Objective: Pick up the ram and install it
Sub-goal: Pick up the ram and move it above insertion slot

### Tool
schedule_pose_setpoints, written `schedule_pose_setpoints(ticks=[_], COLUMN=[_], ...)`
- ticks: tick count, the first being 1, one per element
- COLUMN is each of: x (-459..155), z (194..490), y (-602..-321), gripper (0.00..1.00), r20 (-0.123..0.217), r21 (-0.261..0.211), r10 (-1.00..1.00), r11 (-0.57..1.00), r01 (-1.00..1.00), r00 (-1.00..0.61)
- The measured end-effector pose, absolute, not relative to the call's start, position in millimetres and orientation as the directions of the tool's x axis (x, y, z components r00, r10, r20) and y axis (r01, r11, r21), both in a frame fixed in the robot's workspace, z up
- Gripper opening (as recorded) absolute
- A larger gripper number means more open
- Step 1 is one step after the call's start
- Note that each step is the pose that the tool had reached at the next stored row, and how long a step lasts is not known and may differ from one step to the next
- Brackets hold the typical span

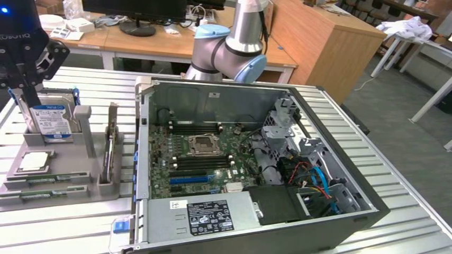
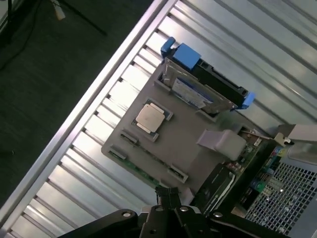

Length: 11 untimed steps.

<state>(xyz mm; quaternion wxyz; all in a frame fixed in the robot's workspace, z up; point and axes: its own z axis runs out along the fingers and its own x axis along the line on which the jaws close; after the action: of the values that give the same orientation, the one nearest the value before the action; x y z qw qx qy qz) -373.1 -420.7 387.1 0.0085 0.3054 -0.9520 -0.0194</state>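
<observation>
The ram (image 1: 41, 180) is a narrow green stick standing on its long edge in a slot along the front of a grey holder tray (image 1: 67, 161) at the exterior view's left. In the wrist view the ram (image 2: 142, 170) runs along the tray's (image 2: 183, 144) edge. My gripper (image 1: 25, 92) hangs high over the front part of that tray, roughly above the ram. Its fingers (image 2: 168, 196) are shut with nothing between them.
The tray also holds a square silver processor (image 2: 148, 118), the blue-labelled hard drive (image 2: 195, 91) and an upright dark card (image 1: 111, 148). An open computer case (image 1: 339, 174) sits beside it, its motherboard carrying long black memory slots (image 1: 194, 128). Everything rests on a ribbed metal table (image 1: 63, 233).
</observation>
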Motion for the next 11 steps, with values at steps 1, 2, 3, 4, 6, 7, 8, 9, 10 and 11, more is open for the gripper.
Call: schedule_pose_setpoints(ticks=[1, 2, 3, 4, 6, 7, 8, 9, 10, 11], x=[-373.0, -373.0, -373.1, -373.1, -373.1, -373.1, -373.0, -373.1, -373.1, -373.1], z=[387.1, 387.0, 387.0, 387.0, 386.9, 386.9, 386.8, 386.8, 386.8, 386.7], y=[-420.7, -420.7, -420.7, -420.7, -420.7, -420.7, -420.7, -420.7, -420.7, -420.7], gripper=[0.11, 0.11, 0.11, 0.11, 0.11, 0.11, 0.11, 0.11, 0.11, 0.11], r20=[0.004, 0.004, 0.004, 0.004, 0.005, 0.005, 0.005, 0.005, 0.005, 0.005], r21=[0.042, 0.042, 0.042, 0.042, 0.042, 0.042, 0.042, 0.042, 0.042, 0.042], r10=[-0.596, -0.611, -0.626, -0.64, -0.667, -0.68, -0.693, -0.707, -0.72, -0.732], r11=[0.802, 0.791, 0.779, 0.768, 0.744, 0.732, 0.72, 0.707, 0.694, 0.681], r01=[-0.596, -0.61, -0.625, -0.639, -0.666, -0.68, -0.693, -0.706, -0.719, -0.731], r00=[-0.803, -0.792, -0.78, -0.768, -0.745, -0.733, -0.721, -0.707, -0.694, -0.681])
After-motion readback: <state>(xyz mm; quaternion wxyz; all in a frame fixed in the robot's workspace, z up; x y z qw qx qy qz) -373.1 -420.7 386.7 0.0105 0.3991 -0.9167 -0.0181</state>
